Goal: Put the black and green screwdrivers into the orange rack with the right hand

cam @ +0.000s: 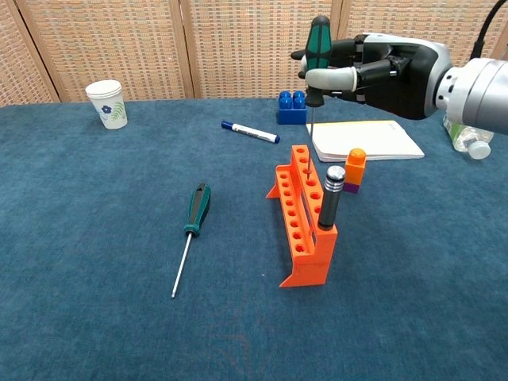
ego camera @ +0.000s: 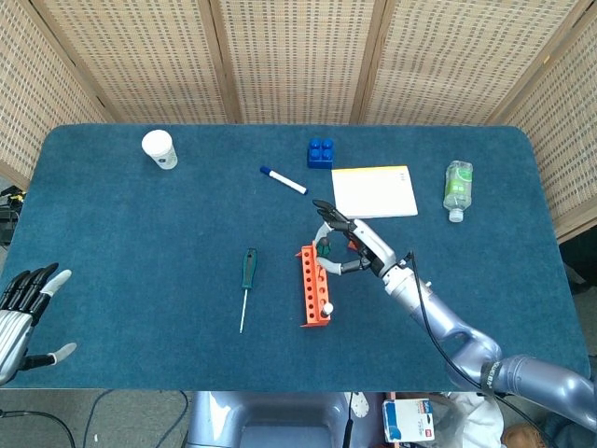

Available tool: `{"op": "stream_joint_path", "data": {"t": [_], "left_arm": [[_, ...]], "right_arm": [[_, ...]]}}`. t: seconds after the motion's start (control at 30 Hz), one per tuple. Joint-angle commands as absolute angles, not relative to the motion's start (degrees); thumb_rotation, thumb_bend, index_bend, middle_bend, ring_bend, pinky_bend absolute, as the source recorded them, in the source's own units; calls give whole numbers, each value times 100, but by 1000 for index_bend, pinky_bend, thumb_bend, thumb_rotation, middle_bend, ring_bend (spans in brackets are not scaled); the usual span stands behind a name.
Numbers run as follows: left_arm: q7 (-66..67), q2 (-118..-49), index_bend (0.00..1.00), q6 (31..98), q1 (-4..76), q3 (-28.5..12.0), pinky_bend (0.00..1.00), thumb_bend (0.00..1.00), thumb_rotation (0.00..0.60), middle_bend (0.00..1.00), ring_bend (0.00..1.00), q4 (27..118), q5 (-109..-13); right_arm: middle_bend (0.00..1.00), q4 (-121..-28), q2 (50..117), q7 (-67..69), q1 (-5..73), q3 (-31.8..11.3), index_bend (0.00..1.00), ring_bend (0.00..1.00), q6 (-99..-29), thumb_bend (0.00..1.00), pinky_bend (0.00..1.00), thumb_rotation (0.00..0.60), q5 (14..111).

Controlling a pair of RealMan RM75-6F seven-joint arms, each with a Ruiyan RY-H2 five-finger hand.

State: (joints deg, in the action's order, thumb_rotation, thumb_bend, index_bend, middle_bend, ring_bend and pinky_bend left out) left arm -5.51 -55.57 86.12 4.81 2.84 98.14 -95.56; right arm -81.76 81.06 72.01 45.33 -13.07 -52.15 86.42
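- We see the right hand point(cam: 381, 70) pinching a green-and-black held screwdriver point(cam: 317, 44) by its handle, between thumb and fingers, above the far end of the orange rack point(cam: 304, 214).
- The held screwdriver stands nearly upright, its long axis vertical, its thin shaft pointing down toward the rack's far holes. From the chest view we cannot tell whether the tip is already inside a hole or just behind the rack.
- We judge that the coming move turns on this: the rack lies directly below the hand, so the shaft must meet a hole straight down.
- A second screwdriver point(cam: 190, 230) lies flat on the blue table point(cam: 95, 262), well left of the rack, handle away from the robot.
- A dark, silver-capped tool point(cam: 329, 205) already stands in the rack's near end.
- The left hand point(ego camera: 23, 308) hovers above the table's near left edge, fingers spread, holding nothing.
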Motion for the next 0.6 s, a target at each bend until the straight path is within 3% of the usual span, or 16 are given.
{"op": "stream_joint_path", "data": {"t": [0.03,0.6], "left_arm": [[-544,-5561,0,8588,493,286,0,0,600,0,0,9812,-9553],[-517,-5572,0,8568,505,292,0,0,600,0,0,9810,-9548]], "right_arm": [[11,-8185,8062,7216,4523,-1267,667,0,-5255,434,0,600,8659],[11,-8043,8106,7287,4575,-1083,669,0,-5301,434,0,600,8673]]}}
